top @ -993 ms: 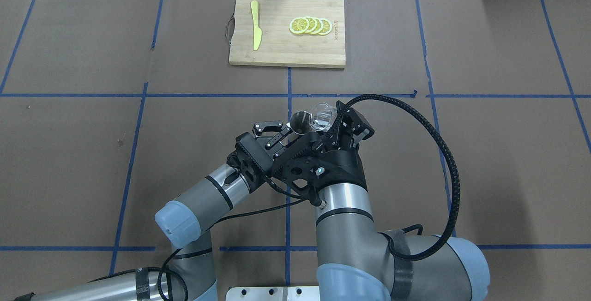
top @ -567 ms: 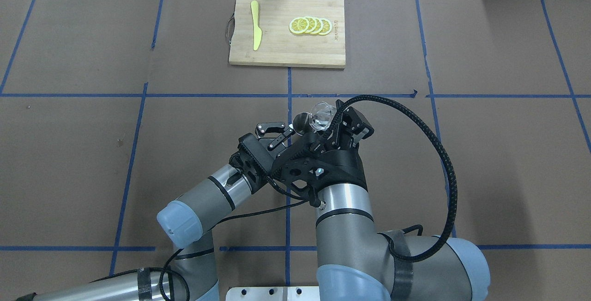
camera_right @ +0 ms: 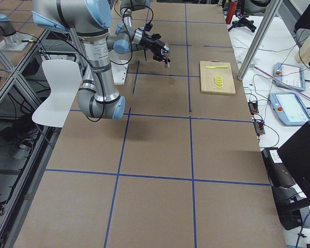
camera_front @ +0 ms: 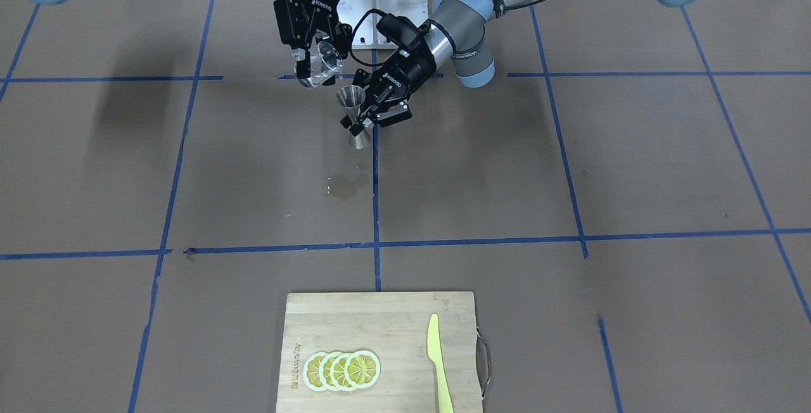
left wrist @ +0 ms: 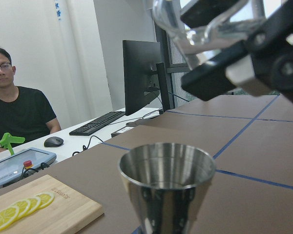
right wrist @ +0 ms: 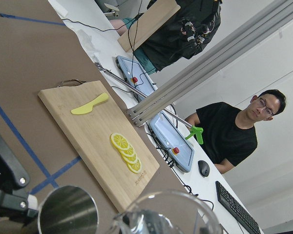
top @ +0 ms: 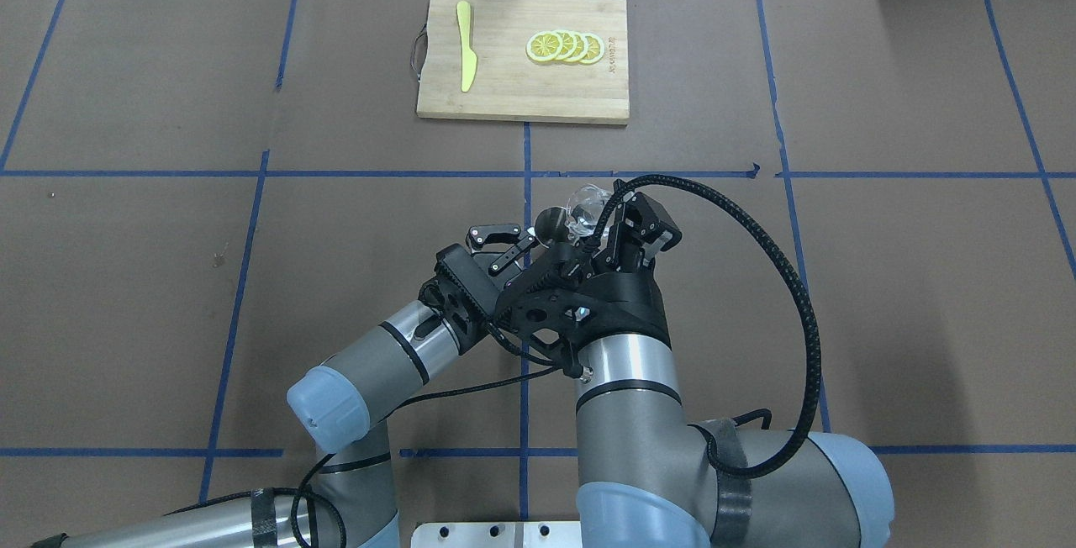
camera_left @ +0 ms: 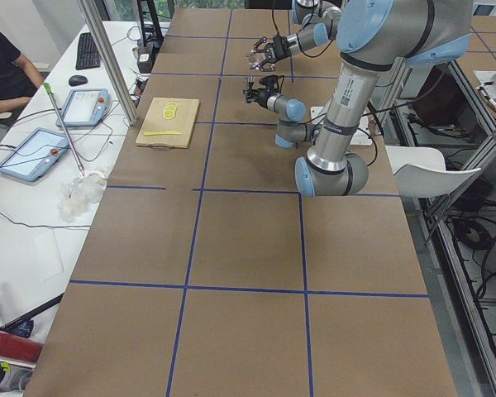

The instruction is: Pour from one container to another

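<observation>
My right gripper (camera_front: 319, 58) is shut on the clear glass cup (camera_front: 324, 66), which it holds tilted, mouth toward the jigger. My left gripper (camera_front: 366, 120) is shut on the waist of the steel jigger (camera_front: 353, 123), which is upright above the table. From overhead the cup (top: 586, 205) sits just right of and over the jigger's mouth (top: 551, 223). The left wrist view has the jigger (left wrist: 166, 185) low and centred, the cup (left wrist: 195, 27) above it. In the right wrist view the jigger's mouth (right wrist: 68, 212) lies left of the cup's rim (right wrist: 166, 212). Whether liquid is flowing is not visible.
A damp stain (camera_front: 345, 186) marks the brown paper in front of the jigger. At the far side lies a wooden cutting board (top: 521, 98) with lemon slices (top: 565, 47) and a yellow knife (top: 465, 45). A seated person (left wrist: 17, 112) is beyond the table's end.
The cup has stayed in place over the jigger. The jigger's mouth looks about the same size from overhead. Both grippers keep their hold.
</observation>
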`<action>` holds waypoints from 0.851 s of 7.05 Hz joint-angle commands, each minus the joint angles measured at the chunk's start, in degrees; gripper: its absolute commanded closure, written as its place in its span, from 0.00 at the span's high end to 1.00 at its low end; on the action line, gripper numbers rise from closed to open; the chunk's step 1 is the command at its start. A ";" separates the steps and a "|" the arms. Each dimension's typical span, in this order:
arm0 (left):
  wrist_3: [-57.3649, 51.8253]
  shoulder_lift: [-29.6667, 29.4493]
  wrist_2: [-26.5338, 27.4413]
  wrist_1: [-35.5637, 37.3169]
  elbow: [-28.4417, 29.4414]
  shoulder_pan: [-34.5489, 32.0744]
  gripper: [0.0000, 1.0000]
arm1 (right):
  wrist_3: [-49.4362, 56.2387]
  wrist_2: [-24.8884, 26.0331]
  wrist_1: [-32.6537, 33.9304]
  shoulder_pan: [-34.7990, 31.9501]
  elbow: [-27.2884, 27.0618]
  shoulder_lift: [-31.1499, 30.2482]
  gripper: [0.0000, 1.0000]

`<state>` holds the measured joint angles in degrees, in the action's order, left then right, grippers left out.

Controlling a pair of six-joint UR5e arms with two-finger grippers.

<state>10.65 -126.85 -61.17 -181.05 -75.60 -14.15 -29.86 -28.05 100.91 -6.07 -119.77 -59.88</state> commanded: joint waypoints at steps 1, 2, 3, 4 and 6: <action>0.08 -0.06 0.00 0.00 -0.07 0.09 0.00 | 1.81 0.28 0.25 0.00 -0.03 0.03 0.00; 0.08 -0.24 0.09 0.00 -0.07 0.09 0.00 | 1.99 0.37 0.25 0.00 -0.03 0.03 0.00; -0.01 -0.32 0.09 0.00 -0.07 0.18 0.00 | 2.08 0.37 0.25 0.00 0.06 0.03 0.00; -0.01 -0.33 0.09 0.00 0.01 0.27 0.00 | 2.61 0.63 0.25 0.00 0.06 0.03 0.00; -0.01 -0.41 0.09 0.00 -0.07 0.88 0.00 | 2.96 0.98 0.25 0.00 0.06 0.03 0.00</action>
<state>10.67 -127.20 -61.08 -181.05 -75.61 -13.66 -27.11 -27.33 101.16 -6.07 -119.71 -59.85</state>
